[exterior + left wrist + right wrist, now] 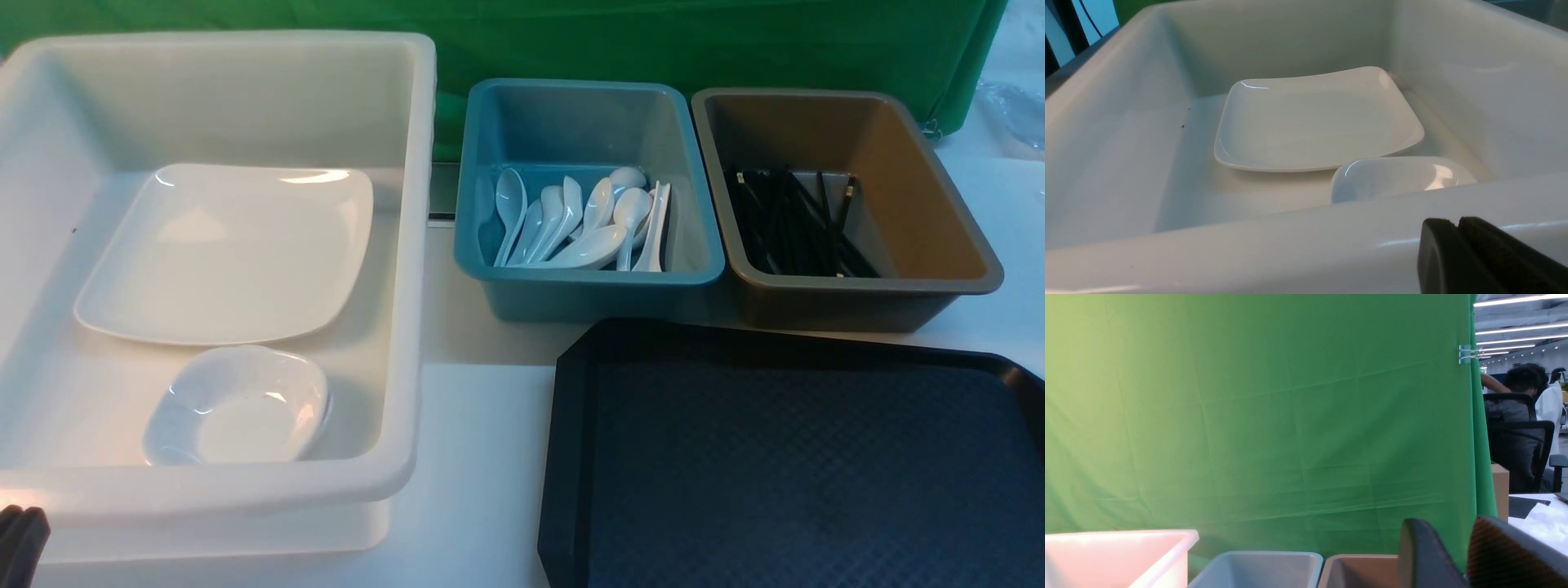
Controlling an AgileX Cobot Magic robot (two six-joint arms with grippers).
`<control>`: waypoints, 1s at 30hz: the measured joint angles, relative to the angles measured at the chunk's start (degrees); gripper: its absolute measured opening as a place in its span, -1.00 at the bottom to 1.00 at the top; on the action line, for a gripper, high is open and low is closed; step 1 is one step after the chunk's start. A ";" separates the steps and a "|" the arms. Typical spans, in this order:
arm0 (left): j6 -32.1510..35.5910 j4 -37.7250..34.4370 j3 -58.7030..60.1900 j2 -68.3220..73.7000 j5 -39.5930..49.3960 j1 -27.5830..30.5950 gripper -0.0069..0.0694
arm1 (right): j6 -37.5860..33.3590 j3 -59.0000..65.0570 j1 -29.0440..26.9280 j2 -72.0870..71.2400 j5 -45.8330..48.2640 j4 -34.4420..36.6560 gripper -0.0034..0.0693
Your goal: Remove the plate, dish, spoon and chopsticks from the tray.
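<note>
Although the tray (800,465) lay bare and the plate (229,253) sat inside the white tub (408,269), the closed, empty left gripper (1457,249) hung just outside the tub's near rim and could knock it; the right gripper (1470,555) stood partly open, holding nothing.

Left hand (1457,228): two black fingers with matte, foam-like pads. Right hand (1457,555): black fingers (1425,559), one pad cross-hatched.
</note>
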 joint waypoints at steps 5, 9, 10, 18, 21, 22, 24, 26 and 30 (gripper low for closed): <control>0.00 0.00 0.00 0.00 0.00 0.00 -0.77 | -1.86 0.53 -0.13 0.00 1.17 0.00 -0.27; 0.00 0.00 0.00 0.00 -0.02 0.00 -0.77 | -4.75 4.54 -2.73 -0.25 2.56 0.00 -0.26; 0.00 0.00 0.00 0.00 -0.02 0.00 -0.77 | -5.15 5.97 -3.94 -0.30 2.68 0.00 -0.26; 0.00 0.00 0.00 0.00 -0.02 0.00 -0.77 | -9.36 25.84 -10.58 -0.76 1.74 0.00 -0.26; 0.00 0.00 0.00 0.00 -0.07 0.00 -0.77 | -9.84 27.79 -10.98 -0.83 5.08 0.00 -0.26; 0.00 0.00 0.00 0.00 -0.07 0.00 -0.77 | -10.03 27.92 -11.03 -0.83 5.49 0.00 -0.26; 0.00 0.00 0.00 0.00 -0.07 0.00 -0.77 | -10.56 27.99 -11.03 -0.83 5.24 0.00 -0.26; 0.00 0.00 0.00 0.00 -0.07 0.00 -0.77 | -11.09 27.99 -11.03 -0.83 5.19 0.00 -0.26; 0.00 0.00 0.00 0.00 -0.07 0.00 -0.77 | -10.53 27.99 -11.03 -0.83 5.19 0.00 -0.26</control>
